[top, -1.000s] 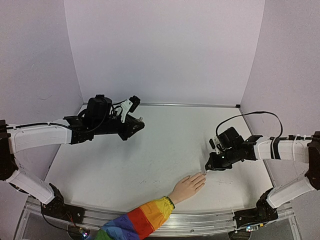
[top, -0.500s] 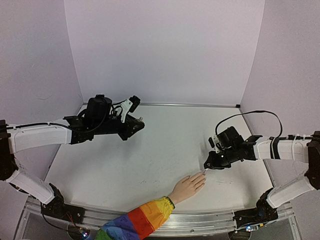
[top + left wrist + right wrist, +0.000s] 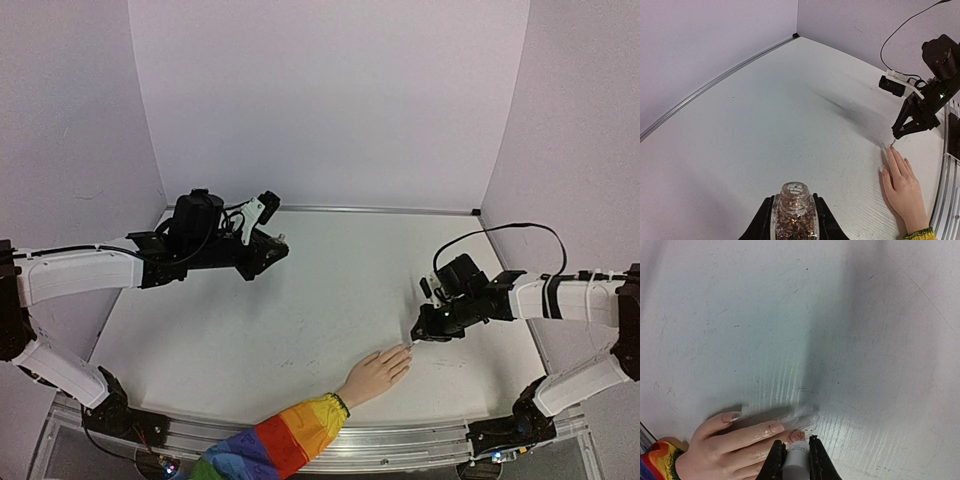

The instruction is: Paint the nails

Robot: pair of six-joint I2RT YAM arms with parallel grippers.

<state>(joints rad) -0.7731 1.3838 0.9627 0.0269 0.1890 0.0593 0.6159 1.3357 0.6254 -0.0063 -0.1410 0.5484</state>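
A flesh-coloured hand (image 3: pixel 375 375) with a rainbow-striped sleeve (image 3: pixel 280 440) lies flat at the table's front. Its pale nails show in the right wrist view on the thumb (image 3: pixel 731 416) and a finger (image 3: pixel 776 428). My right gripper (image 3: pixel 420 333) is shut on a whitish brush cap (image 3: pixel 796 462). The brush end rests on a glittery pink nail (image 3: pixel 796 435) right below the jaws. My left gripper (image 3: pixel 270 250) is shut on an open glass bottle of glitter polish (image 3: pixel 794 212) and holds it upright at the back left, far from the hand (image 3: pixel 902 182).
The white table (image 3: pixel 330 290) has lilac walls at the back and both sides. A metal rail (image 3: pixel 400 440) runs along the front edge. A black cable (image 3: pixel 500 235) loops over the right arm.
The right gripper has shifted only very slightly at the fingertips. The hand and the left arm have not moved.
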